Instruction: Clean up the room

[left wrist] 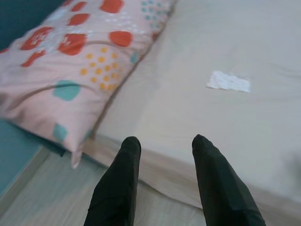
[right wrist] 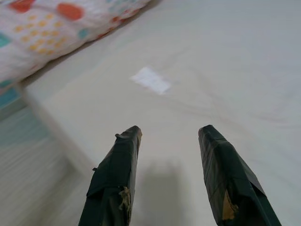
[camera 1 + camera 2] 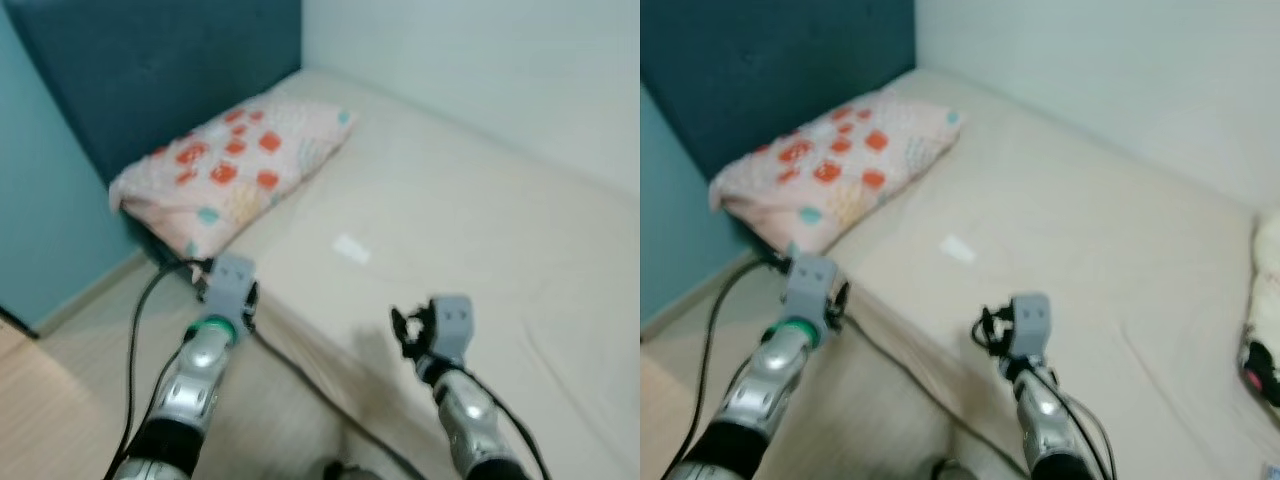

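Observation:
A small white scrap [image 3: 351, 248] lies flat on the beige bed sheet [image 3: 480, 220], a little past the mattress's near edge. A pink pillow [image 3: 235, 170] with red and orange patches rests at the head of the bed. My left gripper [image 1: 164, 141] is open over the mattress's near edge, by the pillow's corner, with the scrap [image 1: 229, 82] ahead of it. My right gripper [image 2: 170, 132] is open just above the sheet, nothing between its fingers, and the scrap [image 2: 151, 80] lies a short way beyond its tips.
A dark blue headboard [image 3: 150, 70] stands behind the pillow, with a teal wall [image 3: 40, 220] to the left and a white wall [image 3: 500, 60] along the bed's far side. A black cable [image 3: 135, 340] hangs from my left arm over the pale wood floor [image 3: 80, 370]. A cream soft object [image 3: 1265, 340] lies at the bed's right.

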Available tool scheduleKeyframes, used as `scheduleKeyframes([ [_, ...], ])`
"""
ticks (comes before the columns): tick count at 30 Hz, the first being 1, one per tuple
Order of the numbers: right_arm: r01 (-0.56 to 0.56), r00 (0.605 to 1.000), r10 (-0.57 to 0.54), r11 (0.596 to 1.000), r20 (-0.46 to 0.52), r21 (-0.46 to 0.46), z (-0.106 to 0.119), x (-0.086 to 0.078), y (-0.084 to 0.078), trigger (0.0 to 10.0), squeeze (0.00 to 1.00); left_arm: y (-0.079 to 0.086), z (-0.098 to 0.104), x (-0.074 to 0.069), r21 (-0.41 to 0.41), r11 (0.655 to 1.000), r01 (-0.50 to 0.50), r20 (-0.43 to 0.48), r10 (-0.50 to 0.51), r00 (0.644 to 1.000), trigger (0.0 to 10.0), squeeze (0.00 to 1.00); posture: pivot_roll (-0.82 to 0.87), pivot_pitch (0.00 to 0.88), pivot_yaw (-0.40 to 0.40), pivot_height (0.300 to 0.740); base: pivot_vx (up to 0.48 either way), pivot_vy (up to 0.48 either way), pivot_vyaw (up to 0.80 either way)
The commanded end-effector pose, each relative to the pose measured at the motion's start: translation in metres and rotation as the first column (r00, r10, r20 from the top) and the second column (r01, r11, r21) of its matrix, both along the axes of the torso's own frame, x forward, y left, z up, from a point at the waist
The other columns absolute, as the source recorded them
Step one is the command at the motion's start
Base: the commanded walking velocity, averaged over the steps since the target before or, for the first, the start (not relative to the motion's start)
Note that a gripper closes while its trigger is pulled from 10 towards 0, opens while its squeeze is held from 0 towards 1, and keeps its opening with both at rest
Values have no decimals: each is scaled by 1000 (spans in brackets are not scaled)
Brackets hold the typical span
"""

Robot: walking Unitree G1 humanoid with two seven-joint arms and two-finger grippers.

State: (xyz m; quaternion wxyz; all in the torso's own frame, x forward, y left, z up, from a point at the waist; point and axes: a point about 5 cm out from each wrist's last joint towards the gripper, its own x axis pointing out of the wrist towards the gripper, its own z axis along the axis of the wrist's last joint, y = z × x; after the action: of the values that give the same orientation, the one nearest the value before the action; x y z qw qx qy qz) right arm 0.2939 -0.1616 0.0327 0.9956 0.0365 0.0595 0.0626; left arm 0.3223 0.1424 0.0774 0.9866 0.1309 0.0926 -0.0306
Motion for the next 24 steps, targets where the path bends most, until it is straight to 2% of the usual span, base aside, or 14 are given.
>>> scheduleKeyframes([
  [1,0,1000,1,1000,-31,15,-8,-6,4,10000,0,6,-9,-4,8,1000,-13,-37,13,999,10000,0,20,68,39,740,0,0,-788],
  [8,3,1000,-3,1000,-24,16,-7,-5,4,10000,0,6,-8,-4,15,1000,-13,-19,14,1000,10000,0,20,63,39,740,0,0,-793],
  [24,-39,999,39,999,13,30,-2,-5,8,10000,0,5,-6,-2,15,1000,-15,-9,16,1000,10000,0,17,66,37,740,469,0,0],
])
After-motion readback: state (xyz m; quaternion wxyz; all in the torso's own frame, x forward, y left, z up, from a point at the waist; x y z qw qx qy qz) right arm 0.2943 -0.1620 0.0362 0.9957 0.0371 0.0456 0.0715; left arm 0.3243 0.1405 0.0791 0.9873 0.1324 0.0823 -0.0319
